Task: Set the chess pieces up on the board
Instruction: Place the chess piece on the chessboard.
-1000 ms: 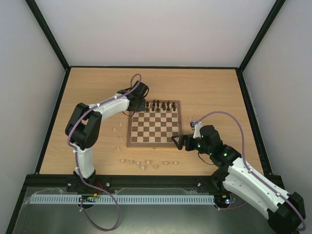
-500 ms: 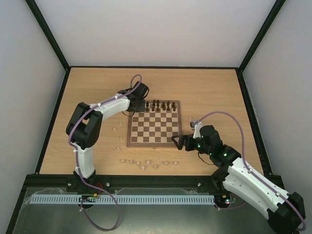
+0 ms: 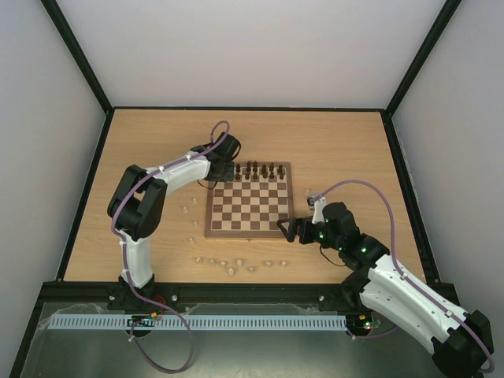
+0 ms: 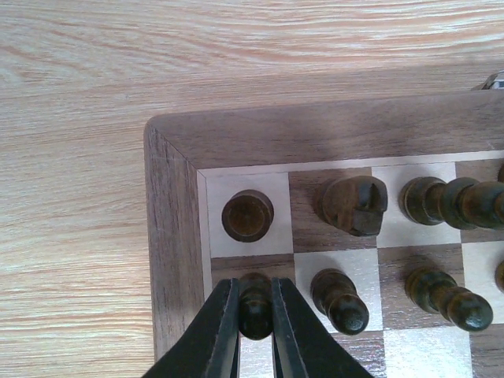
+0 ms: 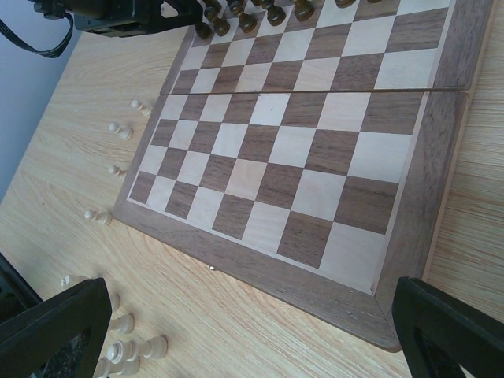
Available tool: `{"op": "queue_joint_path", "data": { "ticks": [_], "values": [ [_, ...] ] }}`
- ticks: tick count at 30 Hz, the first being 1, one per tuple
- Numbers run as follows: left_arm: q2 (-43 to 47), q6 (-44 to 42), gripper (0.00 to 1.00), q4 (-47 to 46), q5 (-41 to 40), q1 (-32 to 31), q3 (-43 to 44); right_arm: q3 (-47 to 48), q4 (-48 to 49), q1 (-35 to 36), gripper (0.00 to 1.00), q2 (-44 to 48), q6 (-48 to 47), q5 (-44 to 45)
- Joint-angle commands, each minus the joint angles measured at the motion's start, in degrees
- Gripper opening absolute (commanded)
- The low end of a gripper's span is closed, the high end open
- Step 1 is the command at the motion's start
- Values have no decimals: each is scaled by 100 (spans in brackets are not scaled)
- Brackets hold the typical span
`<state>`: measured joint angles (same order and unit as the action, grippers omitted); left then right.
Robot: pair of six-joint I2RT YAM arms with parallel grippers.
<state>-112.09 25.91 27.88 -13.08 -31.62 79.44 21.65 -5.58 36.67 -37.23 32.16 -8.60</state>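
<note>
Left gripper [image 4: 254, 290] is pinched on a dark pawn [image 4: 255, 311] over the second-row edge square at the board's [image 3: 248, 234] upper-left corner, seen from above. Step judged: seating the dark pawns; next, part the jaws and lift straight up, clear of neighbours. Only dark pieces [image 3: 260, 169] stand on the board; cream pieces [image 3: 231, 270] lie on the worktop [image 3: 346, 150] below it. Right gripper [image 3: 286, 229], spread and empty, hovers at the board's lower-right corner
</note>
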Motion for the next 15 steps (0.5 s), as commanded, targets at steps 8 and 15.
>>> {"op": "queue_joint_path", "data": {
  "ticks": [8, 15],
  "values": [
    [-85, -12, 15, 133, -113, -35, 65, -60, 110, -10, 99, 23, -25, -78],
    [-6, 41, 27, 152, -120, -29, 60, -61, 110, -10, 99, 24, -28, -83]
  ]
}}
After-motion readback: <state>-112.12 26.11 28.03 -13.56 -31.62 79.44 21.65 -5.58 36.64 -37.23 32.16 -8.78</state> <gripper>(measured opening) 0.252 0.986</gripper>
